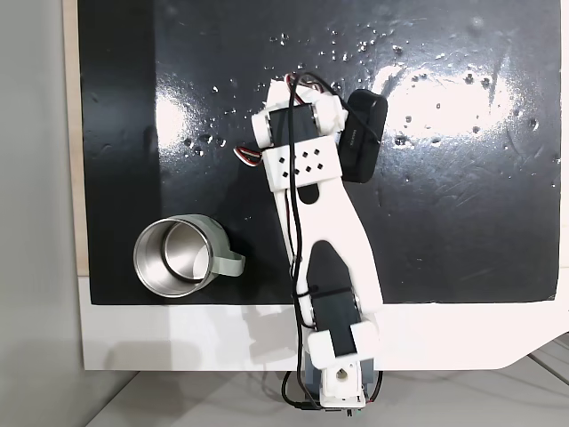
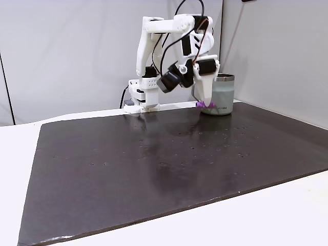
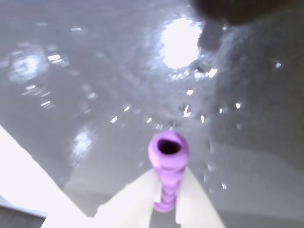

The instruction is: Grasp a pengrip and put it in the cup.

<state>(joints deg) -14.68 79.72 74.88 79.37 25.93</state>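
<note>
My gripper [image 3: 166, 183] is shut on the pengrip [image 3: 167, 156], a purple ribbed tube that sticks out between the two white fingers [image 3: 135, 199] with its open end forward. In a fixed view from the side, the gripper [image 2: 204, 104] points straight down with the pengrip [image 2: 203, 105] at its tip, low over the mat; whether it touches the mat I cannot tell. The cup [image 1: 173, 258] stands upright at the mat's lower left in a fixed view from above, handle to the right, well apart from the wrist [image 1: 302, 133]. From the side the cup [image 2: 224, 95] stands behind the gripper.
A glossy black mat [image 1: 462, 205] covers the white table [image 1: 178, 338]. The arm's base [image 1: 338, 374] sits at the table's near edge in the top view. A black camera block [image 1: 364, 133] rides beside the wrist. Open mat lies to the right and left.
</note>
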